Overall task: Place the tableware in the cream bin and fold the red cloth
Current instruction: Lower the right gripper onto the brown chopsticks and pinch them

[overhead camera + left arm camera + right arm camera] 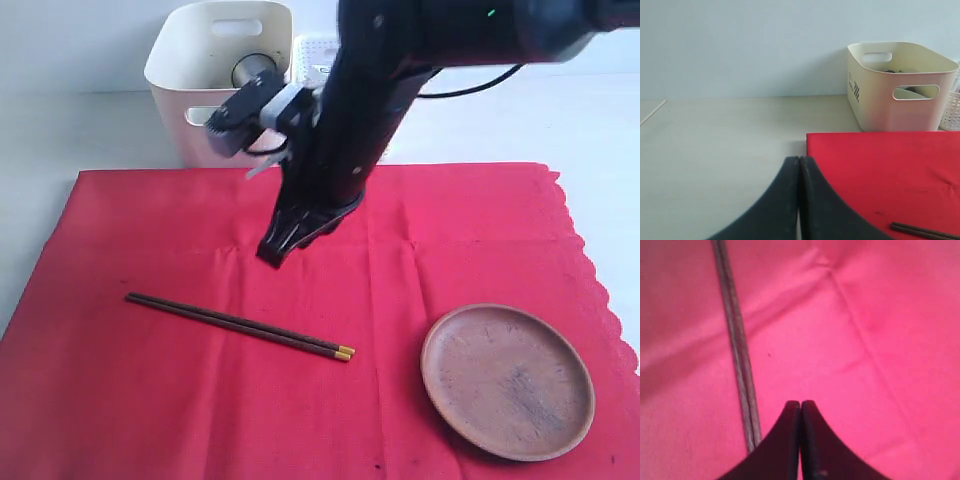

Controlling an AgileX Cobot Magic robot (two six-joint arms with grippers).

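Observation:
The red cloth [150, 400] lies spread flat on the table. On it rest the brown chopsticks [240, 326] with yellow tips and the round wooden plate [507, 380]. The cream bin [215, 80] stands behind the cloth, and a steel cup [250, 68] shows inside it. My right gripper [272, 255] is shut and empty, low over the cloth just behind the chopsticks [737, 350], tips [800, 404] over the red cloth [865, 340]. My left gripper [799, 160] is shut and empty at the corner of the cloth [880, 170], facing the bin [900, 95]. Bowl, knife and spoon are out of view.
A white lattice basket [318, 55] stands right of the bin, also seen as the basket [952, 110] in the left wrist view. The right arm [360, 120] reaches across the middle above the cloth. Bare pale tabletop [715, 150] lies left of the cloth.

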